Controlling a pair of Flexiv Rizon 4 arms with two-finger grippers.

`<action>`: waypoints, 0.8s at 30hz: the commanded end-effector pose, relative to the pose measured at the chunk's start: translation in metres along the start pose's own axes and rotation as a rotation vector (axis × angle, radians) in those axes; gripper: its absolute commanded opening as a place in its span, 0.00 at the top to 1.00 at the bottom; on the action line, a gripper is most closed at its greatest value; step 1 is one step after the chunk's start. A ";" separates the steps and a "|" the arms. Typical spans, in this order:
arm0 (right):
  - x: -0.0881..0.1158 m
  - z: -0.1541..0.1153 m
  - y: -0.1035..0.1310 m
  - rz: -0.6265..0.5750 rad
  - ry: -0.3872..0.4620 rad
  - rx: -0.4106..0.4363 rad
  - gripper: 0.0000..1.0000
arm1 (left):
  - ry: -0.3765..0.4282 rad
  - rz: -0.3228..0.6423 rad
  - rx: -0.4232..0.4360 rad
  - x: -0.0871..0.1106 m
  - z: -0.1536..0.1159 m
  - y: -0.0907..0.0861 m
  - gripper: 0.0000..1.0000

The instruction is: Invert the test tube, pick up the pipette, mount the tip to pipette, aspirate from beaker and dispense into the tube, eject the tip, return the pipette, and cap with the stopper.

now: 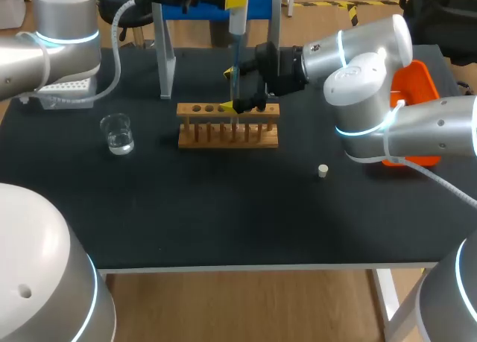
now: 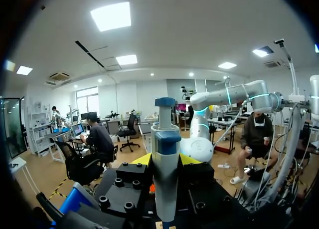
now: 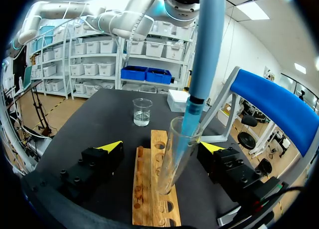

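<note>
Two yellow-tipped fingers of the left gripper (image 2: 167,160) close on the body of the pipette (image 2: 165,149) from either side. They hold it upright with its blue plunger cap on top. In the head view the left arm comes in from the far left corner and carries the pipette high above the back of the table, just in front of the blue stand (image 1: 257,3). The pipette's shaft hangs straight down toward the wooden rack (image 1: 228,137).

At the shaft's end the blue pipette tip (image 3: 192,116) reaches into the open mouth of the test tube (image 3: 175,159). The clear tube leans, its lower end down at the rack's holes. The right gripper (image 3: 162,148) stands wide, one finger on each side of the tube, and neither finger touches the glass. The right arm comes in from the right side and reaches across to the rack near the middle of the table.

The rack is a two-tier wooden block with a row of round holes, lying crosswise on the black table (image 1: 223,215). The beaker (image 1: 118,133), with a little clear liquid in it, sits well to the left of the rack. Beyond it, by the left arm's base, lies the white tip box (image 1: 65,89). The small pale stopper (image 1: 323,171) stands alone on the table, to the right of the rack and nearer the front edge. An orange tray (image 1: 419,85) sits at the right edge, partly hidden behind the right arm.
</note>
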State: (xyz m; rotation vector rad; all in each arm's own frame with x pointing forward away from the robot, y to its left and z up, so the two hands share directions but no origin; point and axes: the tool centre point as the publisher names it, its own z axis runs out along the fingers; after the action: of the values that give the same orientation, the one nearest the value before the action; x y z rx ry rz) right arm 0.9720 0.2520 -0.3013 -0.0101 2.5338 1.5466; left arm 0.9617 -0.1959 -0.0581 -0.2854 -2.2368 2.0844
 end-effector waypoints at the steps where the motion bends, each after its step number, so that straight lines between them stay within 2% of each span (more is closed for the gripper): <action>1: -0.001 0.001 0.000 0.000 0.001 0.001 0.00 | -0.008 0.001 -0.007 0.003 0.001 -0.004 1.00; 24: -0.001 0.001 0.000 0.000 0.001 0.001 0.00 | -0.019 0.024 -0.040 0.009 0.007 -0.022 1.00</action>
State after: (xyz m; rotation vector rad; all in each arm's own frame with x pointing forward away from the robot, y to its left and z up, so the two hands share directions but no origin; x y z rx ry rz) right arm 0.9719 0.2521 -0.3012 -0.0101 2.5338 1.5463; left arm 0.9527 -0.2022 -0.0411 -0.3033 -2.2891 2.0667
